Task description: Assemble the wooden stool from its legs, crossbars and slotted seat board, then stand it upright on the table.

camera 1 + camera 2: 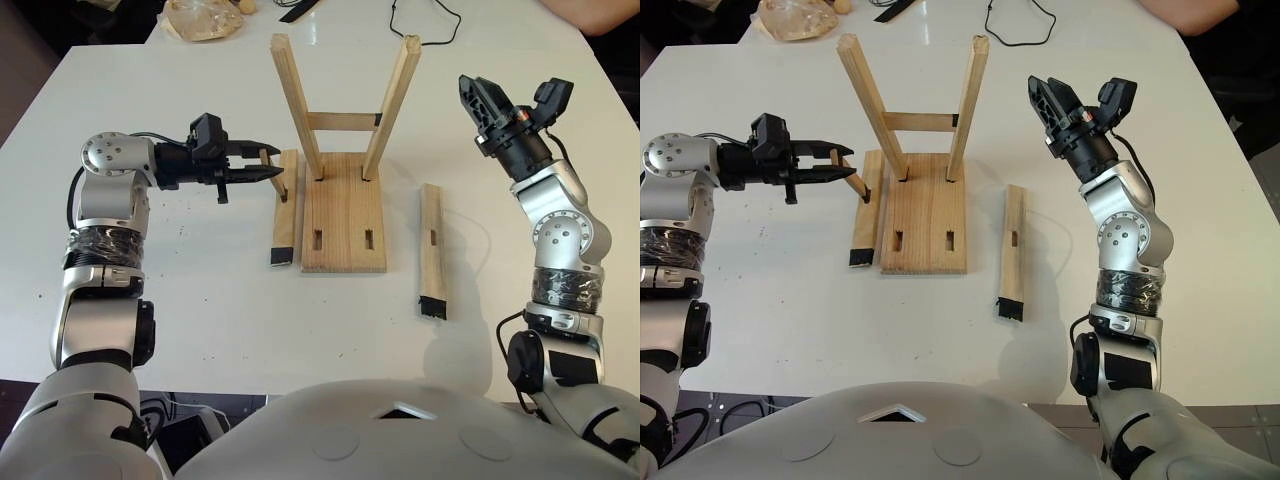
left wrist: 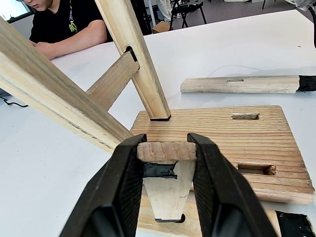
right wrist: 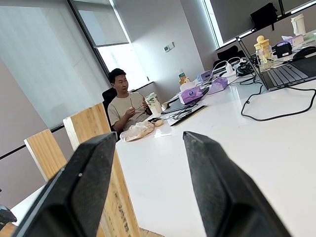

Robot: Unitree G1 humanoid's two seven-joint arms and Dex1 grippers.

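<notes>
The slotted seat board (image 1: pixel 343 225) lies flat mid-table. Two legs (image 1: pixel 297 100) (image 1: pixel 392 105) stand slanted in its far slots, joined by a crossbar (image 1: pixel 342 121). A loose leg (image 1: pixel 285 215) lies along the board's left edge, and another loose leg (image 1: pixel 431 250) lies to its right. My left gripper (image 2: pixel 167 148) is shut on a short crossbar (image 2: pixel 168 192), which is held upright with its lower end in the left loose leg's hole. My right gripper (image 1: pixel 515 95) is raised over the table's right side, open, with nothing between its fingers (image 3: pixel 222 192).
A plastic bag (image 1: pixel 205 18) and a black cable (image 1: pixel 425 25) lie at the table's far edge. The strip along the table's near edge (image 1: pixel 230 320) is bare white surface.
</notes>
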